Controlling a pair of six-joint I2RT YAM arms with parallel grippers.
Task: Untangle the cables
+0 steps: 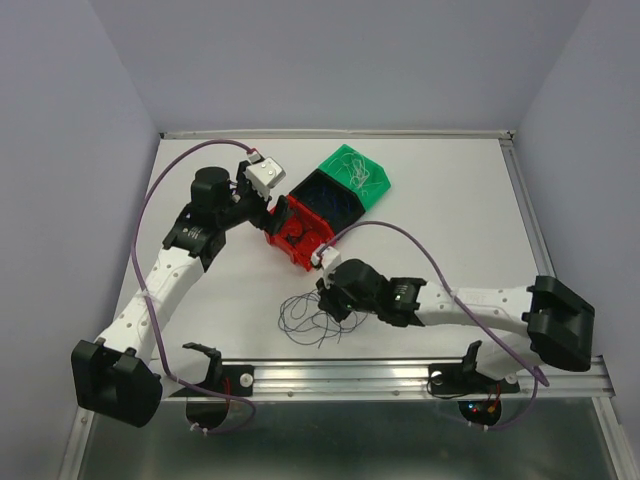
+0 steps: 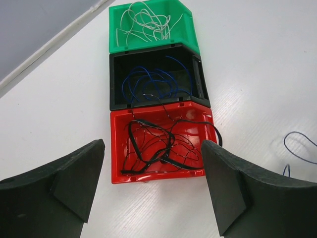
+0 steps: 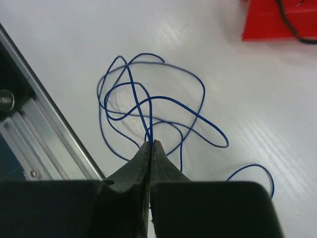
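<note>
A loose clump of thin dark blue cable lies near the table's front edge. My right gripper is shut on a loop of this blue cable, just above the table. Three bins stand in a row: the red bin holds black cables, the black bin holds blue cables, the green bin holds whitish cables. My left gripper is open and empty, above the left edge of the red bin. In the top view it sits left of the bins.
A metal rail runs along the front edge, close to the blue clump; it shows in the right wrist view. The blue clump lies in front of the red bin. Walls enclose the table on the left, back and right.
</note>
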